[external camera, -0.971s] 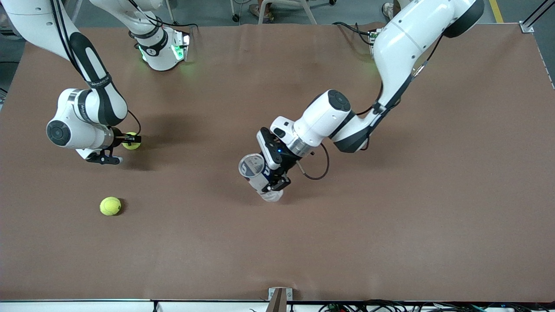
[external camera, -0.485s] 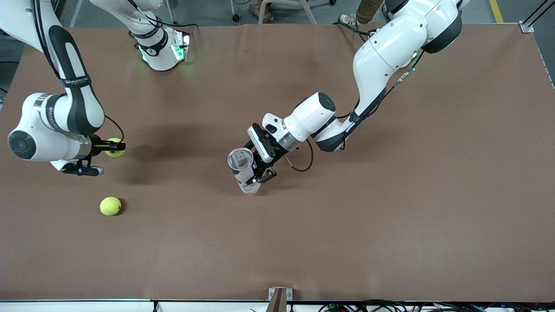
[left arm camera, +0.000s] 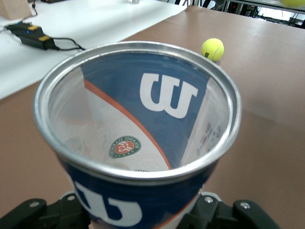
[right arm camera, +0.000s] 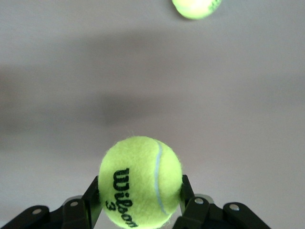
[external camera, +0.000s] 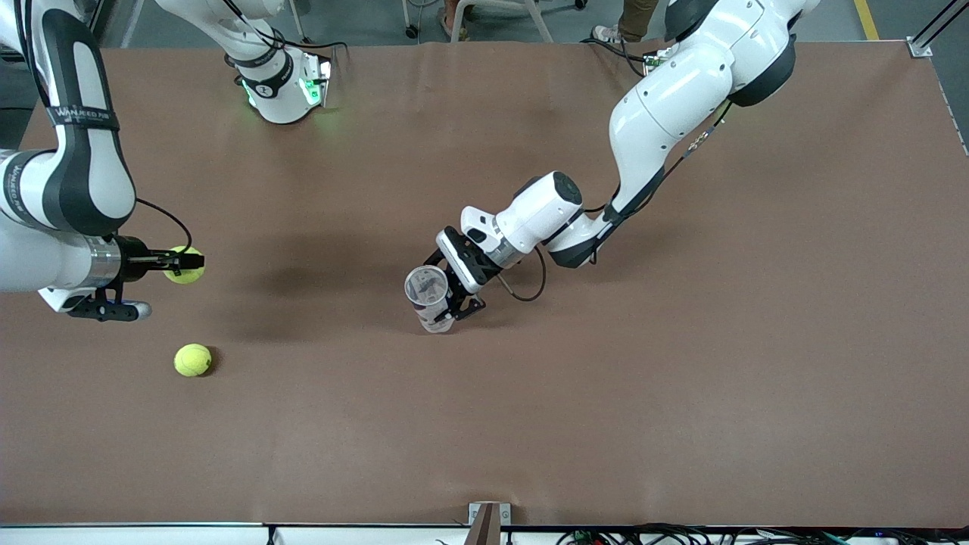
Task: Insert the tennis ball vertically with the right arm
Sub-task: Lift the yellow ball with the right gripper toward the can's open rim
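1. The right gripper (external camera: 184,263) hangs in the air over the right arm's end of the table (external camera: 681,378), its jaws closed on a yellow-green tennis ball (external camera: 184,265).
2. The right wrist view shows what the front view cannot: the held ball (right arm camera: 141,182) carries black "Wilson 3" lettering, and a black finger (right arm camera: 91,198) presses in on each side of it.
3. A second tennis ball (external camera: 192,359) lies loose on the table, nearer the front camera than the spot under the held one. It shows blurred in the right wrist view (right arm camera: 196,7) and small in the left wrist view (left arm camera: 212,48).
4. The left gripper (external camera: 454,299) is near the middle of the table, jaws clamped around a clear tennis ball can (external camera: 428,297), which stands roughly upright with its open mouth up.
5. Only the left wrist view looks into the can (left arm camera: 138,143): a silver rim, a blue and white Wilson label with an orange stripe, a round Roland Garros badge, and no ball inside.
6. The table is covered in plain brown sheet; the arms cast soft shadows on it.
7. The front view shows grey floor and chair legs by the bases, with cables along the near edge. The left wrist view shows a white surface (left arm camera: 95,24) with a black box and cord.
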